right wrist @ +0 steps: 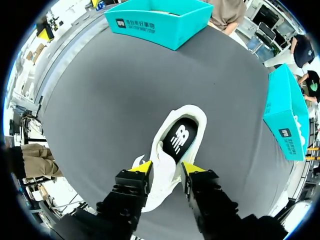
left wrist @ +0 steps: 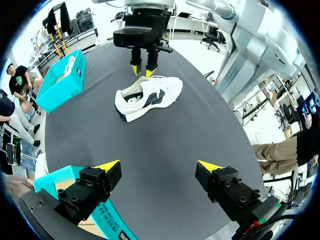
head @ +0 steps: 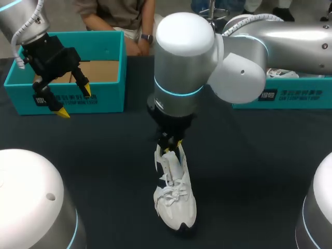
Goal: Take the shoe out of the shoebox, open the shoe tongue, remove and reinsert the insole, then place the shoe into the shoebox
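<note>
White sneaker (head: 175,199) with black side markings lies on the dark table (head: 249,166), near the front and about midway across, toe pointing toward the robot and heel away; its laces are loose, and its black insole (right wrist: 180,140) with a white logo shows through the opening. Right gripper (right wrist: 167,167) stands straight down over the shoe's opening, its arm reaching in from the right; its fingers (right wrist: 142,167) are partly open and not pinching the raised white tongue (right wrist: 161,172). Farther back at the left, the left gripper (left wrist: 159,165) hangs over the front wall of an open teal shoebox (head: 106,96), fingers spread wide and grasping nothing; the box floor shows bare brown cardboard. At the far right, well apart from the sneaker, a second teal box (head: 295,96) sits partly hidden behind the right arm; something white lies inside it, too hidden to identify.
</note>
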`<state>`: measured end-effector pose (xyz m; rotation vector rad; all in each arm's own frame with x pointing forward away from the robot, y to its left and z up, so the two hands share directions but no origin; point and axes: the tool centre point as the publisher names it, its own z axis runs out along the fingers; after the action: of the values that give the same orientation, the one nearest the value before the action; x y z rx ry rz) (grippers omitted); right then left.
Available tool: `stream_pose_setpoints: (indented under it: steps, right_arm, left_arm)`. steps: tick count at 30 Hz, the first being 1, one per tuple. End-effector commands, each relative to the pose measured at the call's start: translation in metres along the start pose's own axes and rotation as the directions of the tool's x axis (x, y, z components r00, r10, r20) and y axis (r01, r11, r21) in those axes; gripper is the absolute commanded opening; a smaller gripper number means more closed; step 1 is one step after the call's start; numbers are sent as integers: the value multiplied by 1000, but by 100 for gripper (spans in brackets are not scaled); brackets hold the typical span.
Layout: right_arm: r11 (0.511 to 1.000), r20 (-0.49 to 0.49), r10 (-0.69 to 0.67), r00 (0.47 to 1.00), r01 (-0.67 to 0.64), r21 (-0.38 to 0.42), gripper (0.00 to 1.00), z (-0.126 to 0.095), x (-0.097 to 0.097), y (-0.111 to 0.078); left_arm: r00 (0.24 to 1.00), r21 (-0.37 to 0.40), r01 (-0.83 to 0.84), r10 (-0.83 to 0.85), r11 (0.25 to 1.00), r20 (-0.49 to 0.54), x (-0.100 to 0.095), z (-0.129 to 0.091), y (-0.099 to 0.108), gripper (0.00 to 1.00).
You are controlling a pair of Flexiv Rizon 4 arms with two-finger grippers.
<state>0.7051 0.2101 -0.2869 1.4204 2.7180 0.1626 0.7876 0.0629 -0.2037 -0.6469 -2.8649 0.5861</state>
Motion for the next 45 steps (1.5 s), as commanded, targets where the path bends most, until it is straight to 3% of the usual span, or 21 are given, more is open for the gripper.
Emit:
stream_pose_setpoints:
  steps: [1,16,20,24,27,30,32,33,34,45]
  right_arm:
    - [1000,0,2,1000,-2,0,100,1,1,0]
    - [1000,0,2,1000,-2,0,100,1,1,0]
    - [982,-24,-188,982,188,-14,100,-2,-4,2]
    - [900,-57,-435,899,434,-23,100,-6,-4,4]
    - [794,-99,-608,788,603,-77,100,-7,-2,5]
    - [662,-56,-749,660,745,-76,100,-9,-2,2]
    - [532,6,-847,532,847,-26,100,-10,3,-1]
    - [488,43,-872,488,873,-2,100,-10,6,-3]
    - [524,66,-852,520,847,89,100,-10,3,-3]
    - [524,66,-852,520,847,89,100,-10,3,-3]
  left_arm:
    - [1000,-2,0,0,1000,-1,0,0,0,100]
    - [1000,-2,0,0,1000,-1,0,0,0,100]
    - [1000,-2,0,0,1000,-1,0,0,0,100]
    - [1000,-2,0,0,1000,-1,0,0,0,100]
    - [1000,-2,0,0,1000,-1,0,0,0,100]
    - [1000,-2,0,0,1000,-1,0,0,0,100]
    - [1000,-2,0,0,1000,-1,0,0,0,100]
    - [1000,-2,0,0,1000,-1,0,0,0,100]
    - [1000,-2,0,0,1000,-1,0,0,0,100]
    - [1000,-2,0,0,1000,-1,0,0,0,100]
